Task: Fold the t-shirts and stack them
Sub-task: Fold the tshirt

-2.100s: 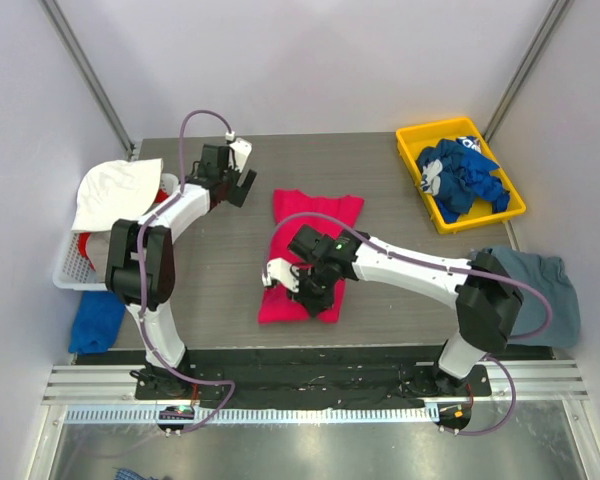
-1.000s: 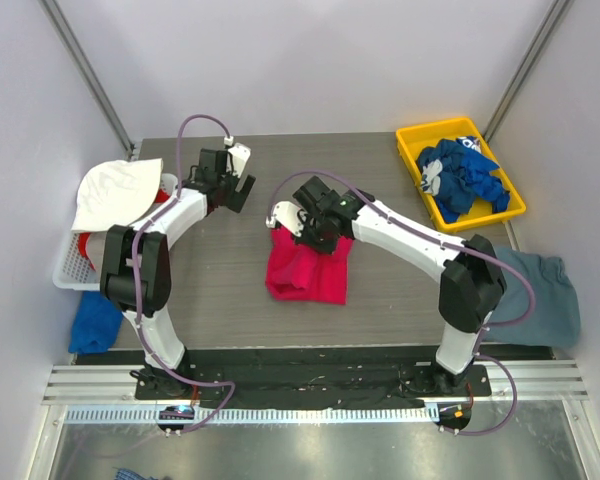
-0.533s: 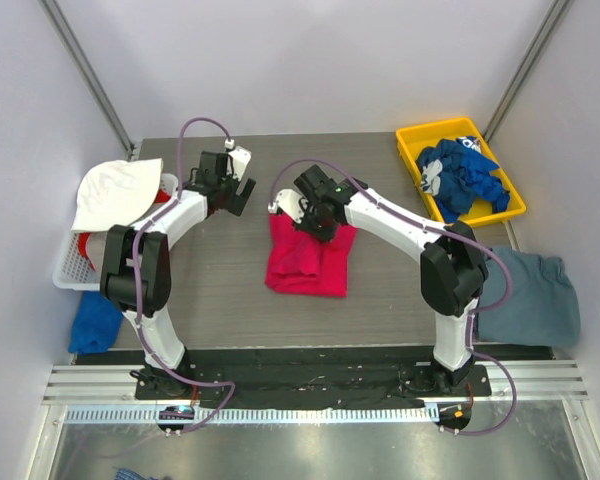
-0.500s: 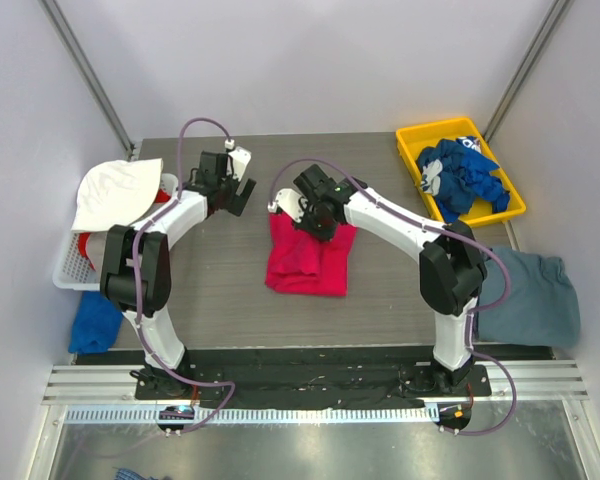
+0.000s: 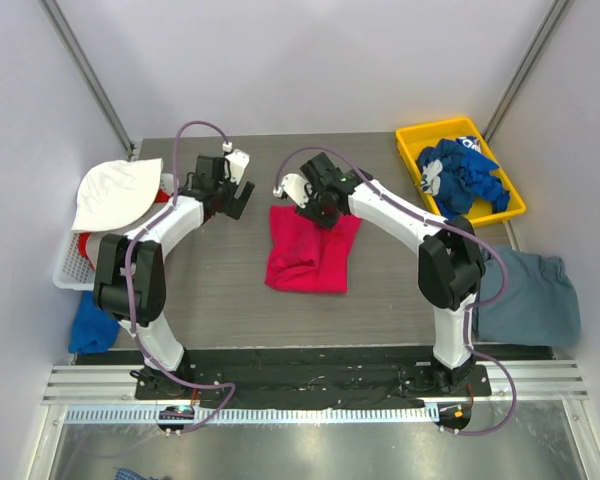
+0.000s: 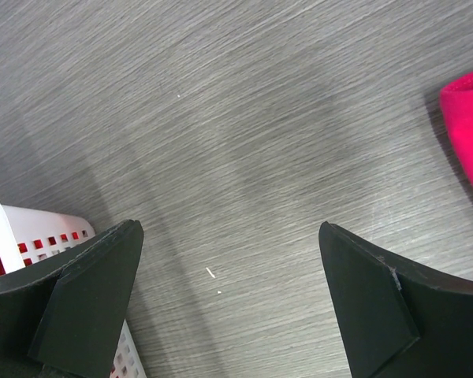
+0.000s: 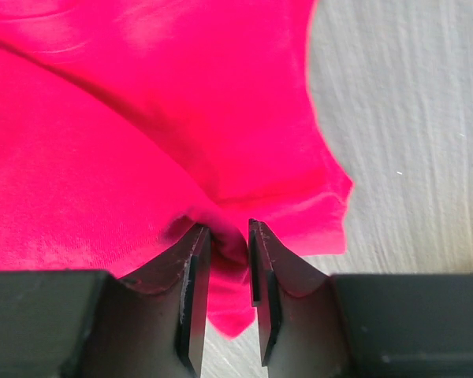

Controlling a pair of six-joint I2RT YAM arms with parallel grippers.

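Note:
A bright pink-red t-shirt (image 5: 308, 250) lies folded at the table's middle. My right gripper (image 5: 317, 207) is low over its far edge. In the right wrist view the right gripper (image 7: 229, 228) has its jaws parted a little, with a raised fold of the pink cloth (image 7: 142, 118) standing between them. My left gripper (image 5: 237, 195) hovers left of the shirt, wide open over bare table, nothing between its fingers (image 6: 94, 291); the shirt's corner (image 6: 469, 118) shows at the right edge of the left wrist view. A slate grey-blue t-shirt (image 5: 530, 295) hangs over the table's right edge. Royal blue t-shirts (image 5: 460, 178) fill a yellow bin.
The yellow bin (image 5: 412, 140) stands at the far right corner. A white basket (image 5: 70, 270) at the left edge holds cloth, with a white garment (image 5: 115, 190) draped on top; its rim (image 6: 31, 228) shows near my left finger. A blue cloth (image 5: 95, 320) lies beside it.
My right gripper carried the pink shirt's near edge over to the far edge, folding it in half, and its jaws have now parted. The left arm barely shifted.

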